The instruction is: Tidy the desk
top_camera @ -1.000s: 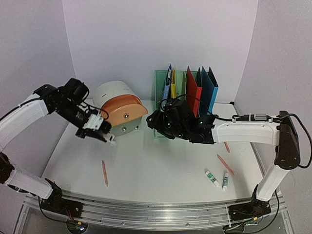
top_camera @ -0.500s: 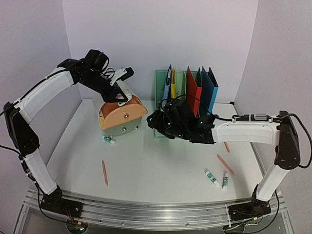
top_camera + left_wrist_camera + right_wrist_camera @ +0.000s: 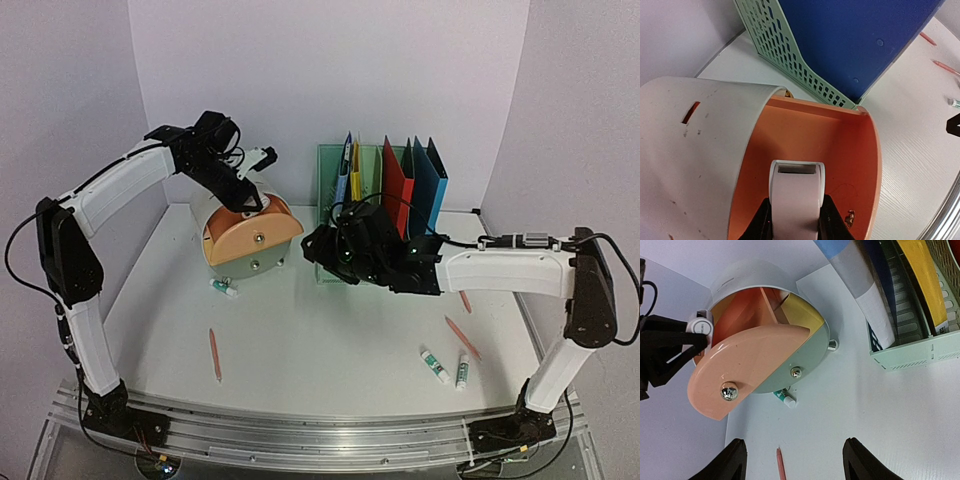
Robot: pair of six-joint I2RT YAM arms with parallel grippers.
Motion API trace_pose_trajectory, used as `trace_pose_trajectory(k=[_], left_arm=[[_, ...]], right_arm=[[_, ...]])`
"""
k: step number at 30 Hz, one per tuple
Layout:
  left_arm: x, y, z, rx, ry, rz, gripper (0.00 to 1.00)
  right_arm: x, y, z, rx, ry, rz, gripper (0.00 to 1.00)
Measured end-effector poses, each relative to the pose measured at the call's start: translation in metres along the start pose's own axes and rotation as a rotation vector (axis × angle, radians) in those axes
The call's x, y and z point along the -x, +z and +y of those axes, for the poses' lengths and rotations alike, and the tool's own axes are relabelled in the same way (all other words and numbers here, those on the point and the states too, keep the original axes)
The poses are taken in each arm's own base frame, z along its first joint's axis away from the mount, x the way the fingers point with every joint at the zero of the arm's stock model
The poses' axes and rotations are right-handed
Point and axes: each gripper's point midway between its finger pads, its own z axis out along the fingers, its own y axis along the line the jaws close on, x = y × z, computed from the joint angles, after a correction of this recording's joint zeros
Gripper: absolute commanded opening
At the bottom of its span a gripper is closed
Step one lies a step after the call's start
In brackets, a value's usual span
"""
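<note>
The desk (image 3: pixel 320 340) is a white tabletop with a silver front rail. My left gripper (image 3: pixel 245 198) is shut on a white flat plastic item (image 3: pixel 796 192). It holds the item inside the open orange drawer (image 3: pixel 840 150) of a round white organizer (image 3: pixel 232 190). The held item also shows in the right wrist view (image 3: pixel 702 326). My right gripper (image 3: pixel 318 246) is open and empty. It hovers above the desk between the organizer and the green file rack (image 3: pixel 385 200), and its fingers (image 3: pixel 735 460) stand wide apart.
A green-and-white glue stick (image 3: pixel 225 288) lies in front of the organizer. Two more glue sticks (image 3: pixel 434 365) lie at the front right. Orange pencils lie at the front left (image 3: pixel 215 354) and at the right (image 3: pixel 461 337). Coloured folders stand in the rack.
My left arm moved to the organizer and now holds the white item in the orange drawer. The right arm has not moved.
</note>
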Motion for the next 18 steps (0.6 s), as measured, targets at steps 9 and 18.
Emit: trace_pose_trajectory(k=[9, 18], left_arm=[[-0.027, 0.033, 0.008, 0.016, 0.011, 0.118, 0.16], [-0.029, 0.034, 0.010, 0.030, 0.041, 0.128, 0.47]], right_arm=[[0.000, 0.000, 0.001, 0.003, -0.001, 0.003, 0.67], [0.000, 0.000, 0.001, 0.003, -0.002, 0.003, 0.68]])
